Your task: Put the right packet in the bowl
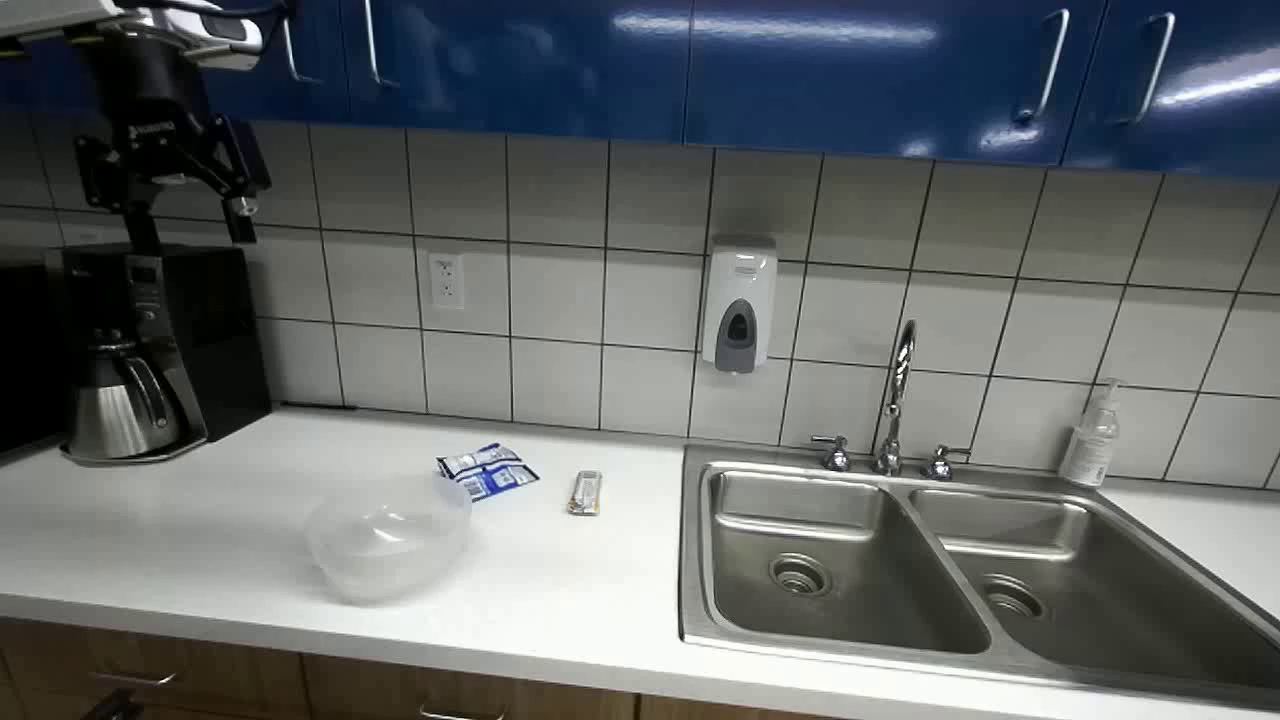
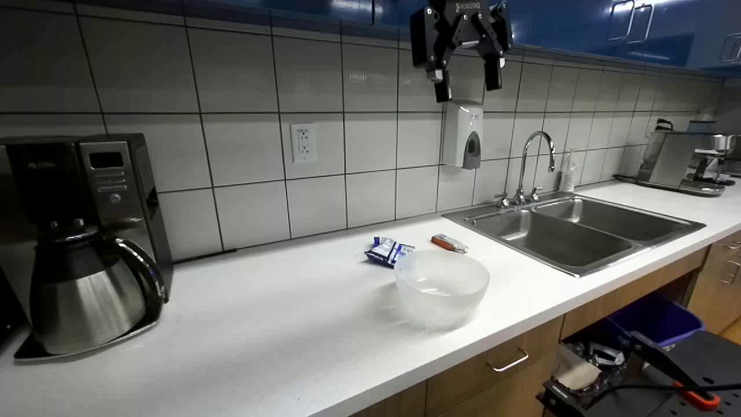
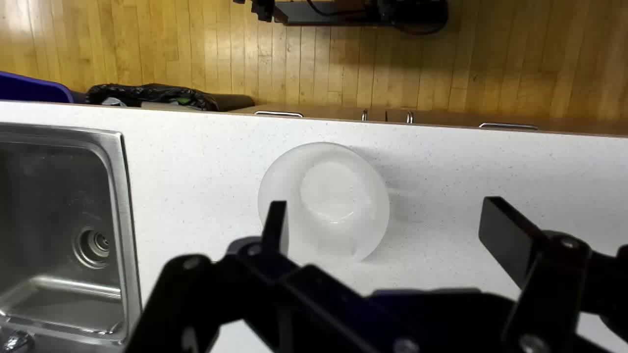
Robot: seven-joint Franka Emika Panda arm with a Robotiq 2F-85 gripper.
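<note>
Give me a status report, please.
Black gripper open above white counter. Small orange-and-silver rectangular packet lying there, ungrasped. Larger blue-and-white packet near round translucent plastic bowl, possible obstacle.

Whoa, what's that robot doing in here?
A robot arm is meant to put the small packet into the bowl. Right now its pincer hangs open above the counter, holding nothing. The small packet lies on the counter, between the sink and a bigger blue-and-white packet, and isn't in the bowl yet.

both exterior views: facing tiled wall (image 1: 556, 290) | wrist: looking down | shared: bowl (image 3: 328, 196), sink (image 1: 945, 570)
</note>
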